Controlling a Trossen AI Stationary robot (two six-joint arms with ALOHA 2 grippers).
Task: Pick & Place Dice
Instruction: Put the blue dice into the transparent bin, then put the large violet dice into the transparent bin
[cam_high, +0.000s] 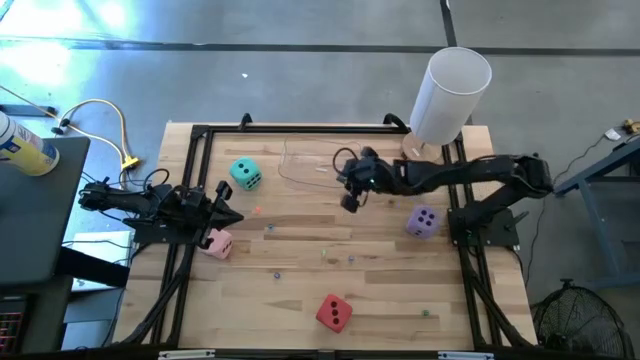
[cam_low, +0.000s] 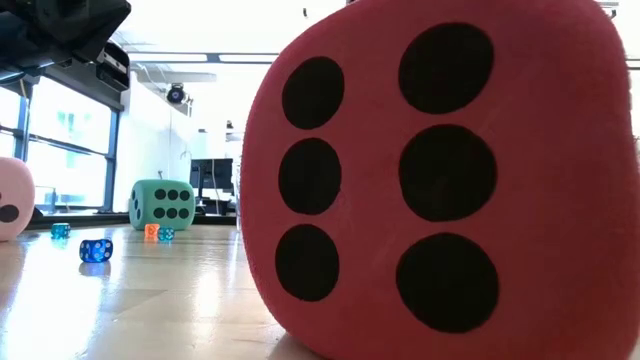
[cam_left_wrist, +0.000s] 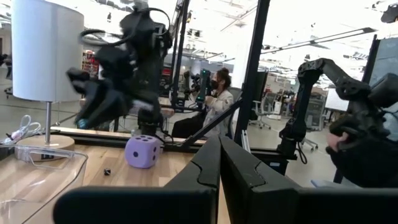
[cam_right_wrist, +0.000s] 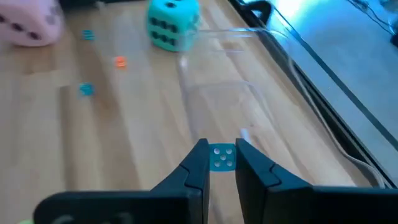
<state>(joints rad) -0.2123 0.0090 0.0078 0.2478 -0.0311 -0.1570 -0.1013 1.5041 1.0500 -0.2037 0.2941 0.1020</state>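
Resting at the table's left edge, the left gripper (cam_high: 225, 205) has its fingers pressed together on nothing, with the pink die (cam_high: 217, 243) just beside it on the near side and the teal die (cam_high: 245, 174) a little farther off toward the far side. Right of these, the right gripper (cam_high: 350, 200) hangs over the middle of the wooden table (cam_high: 300, 290), pinching a small translucent blue die (cam_right_wrist: 222, 157) between its fingertips, above a clear plastic tray (cam_high: 305, 160). The red die (cam_high: 333, 313) lies near the front edge, the purple die (cam_high: 423, 222) sits farther right under the right arm, and a tall white cylinder (cam_high: 450, 95) stands at the far right corner.
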